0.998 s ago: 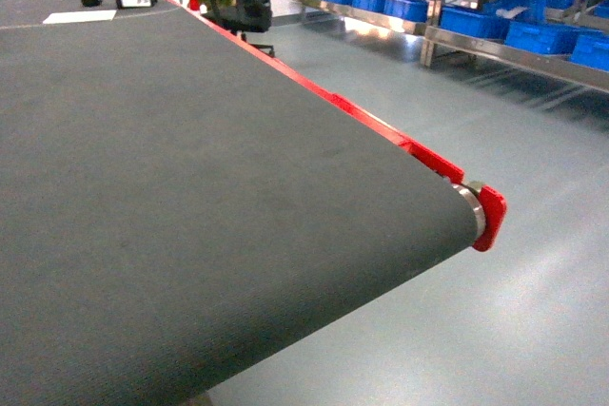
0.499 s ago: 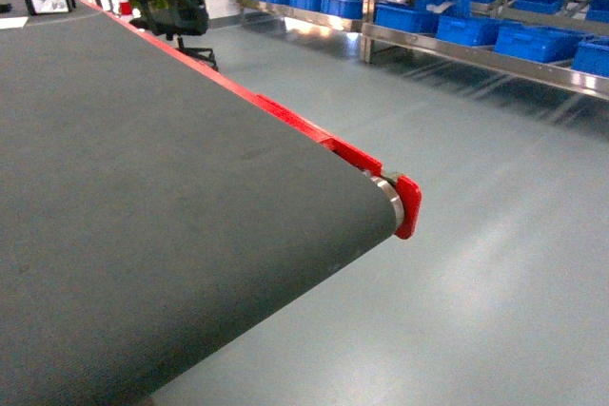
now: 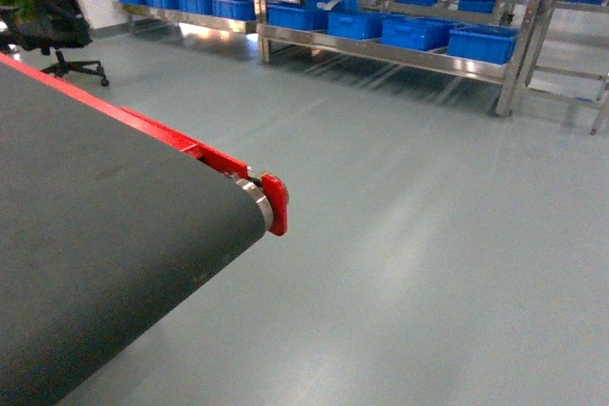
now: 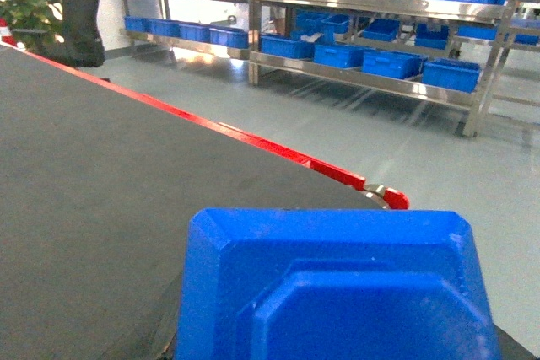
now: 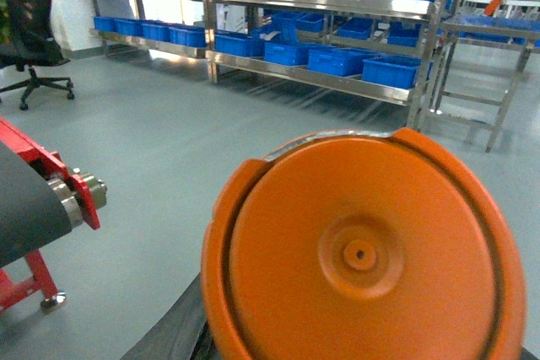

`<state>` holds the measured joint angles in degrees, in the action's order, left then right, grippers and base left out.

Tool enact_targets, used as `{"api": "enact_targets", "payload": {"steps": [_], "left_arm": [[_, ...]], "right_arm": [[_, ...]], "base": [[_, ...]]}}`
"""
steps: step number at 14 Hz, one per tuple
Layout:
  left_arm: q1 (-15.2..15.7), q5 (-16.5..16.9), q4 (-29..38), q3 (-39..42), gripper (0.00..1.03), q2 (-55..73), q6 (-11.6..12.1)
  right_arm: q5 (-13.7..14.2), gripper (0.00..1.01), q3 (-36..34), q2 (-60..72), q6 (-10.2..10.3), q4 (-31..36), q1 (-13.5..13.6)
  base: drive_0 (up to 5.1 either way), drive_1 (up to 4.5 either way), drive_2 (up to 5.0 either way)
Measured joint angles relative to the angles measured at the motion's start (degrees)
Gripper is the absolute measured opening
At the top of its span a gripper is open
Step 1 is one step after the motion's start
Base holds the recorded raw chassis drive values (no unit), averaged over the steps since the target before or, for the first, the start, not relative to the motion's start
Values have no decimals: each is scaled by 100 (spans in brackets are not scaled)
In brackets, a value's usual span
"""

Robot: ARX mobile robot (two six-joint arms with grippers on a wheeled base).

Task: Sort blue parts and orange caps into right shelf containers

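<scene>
On my left wrist camera a bright blue angular plastic part [image 4: 333,288] fills the lower frame, right against the lens; the left end effector itself is hidden behind it, so I cannot tell how its jaws stand. On my right wrist camera a round orange cap [image 5: 363,255] with a small centre hole does the same, and I cannot tell the right end effector's state either. Neither piece carries any writing I can read.

From the head camera I see neither arm. The dark grey conveyor belt [image 3: 95,254] with its red side rail [image 3: 162,130] ends at lower left. Across the grey floor [image 3: 428,235] stands the stainless steel shelf [image 3: 381,49], its tiers lined with large blue plastic containers [image 3: 482,43], well apart from the belt. A black office chair [image 3: 57,7] stands far left. No labels are legible.
</scene>
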<state>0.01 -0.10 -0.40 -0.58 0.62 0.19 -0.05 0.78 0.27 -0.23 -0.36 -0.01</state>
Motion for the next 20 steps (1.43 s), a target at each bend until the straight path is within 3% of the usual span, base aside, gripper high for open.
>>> {"api": "enact_targets", "payload": {"steps": [20], "left_arm": [[0, 0, 0, 0, 43, 0, 2]], "right_arm": [[2, 43, 0, 0, 0, 0, 0]], "base": [[-159, -159, -159]]}}
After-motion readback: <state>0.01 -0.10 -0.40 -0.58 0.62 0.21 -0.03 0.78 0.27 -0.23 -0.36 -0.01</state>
